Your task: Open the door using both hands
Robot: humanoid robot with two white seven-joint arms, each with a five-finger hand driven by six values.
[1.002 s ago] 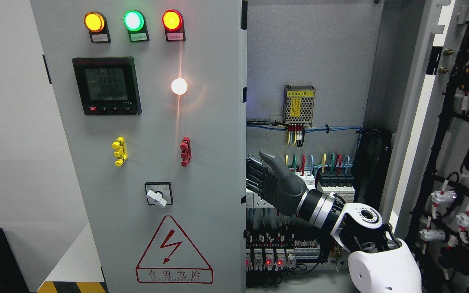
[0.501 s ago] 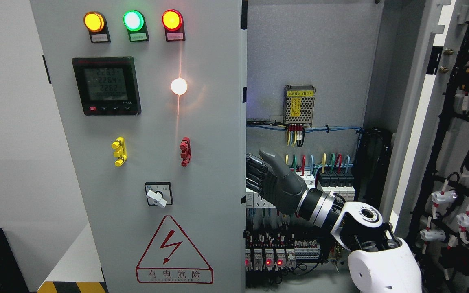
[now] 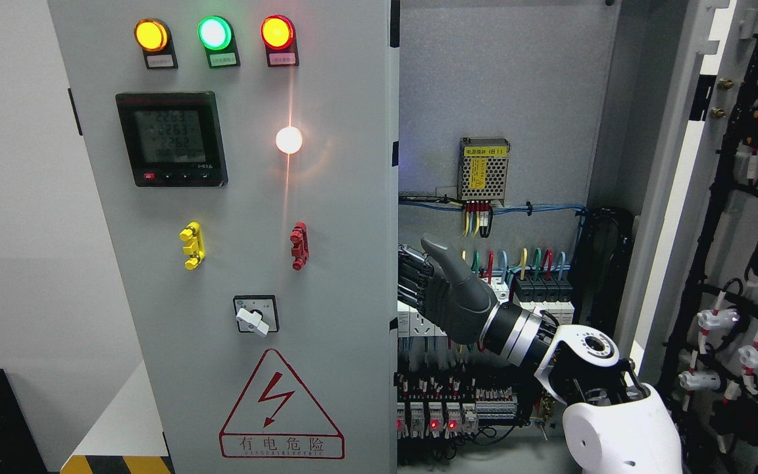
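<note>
- Head view, layout: the right hand (image 3: 441, 293) reaches from the lower right to the free edge of the left door (image 3: 326, 263), a flat grey painted steel panel; the right door (image 3: 741, 217) stands swung open at the picture's right, its inner face strung with black cable looms.
- Fingers (image 3: 412, 283): extended and held together, tips hidden behind the door edge (contact cannot be confirmed); thumb (image 3: 445, 260) raised; nothing pinched.
- Risk, as a judgement: smooth sheet metal offers little purchase, so the fingers may slip off; a slip inward could snag the coloured wires (image 3: 524, 260) and breakers (image 3: 540, 296) close behind.
- Left hand: not visible.
</note>
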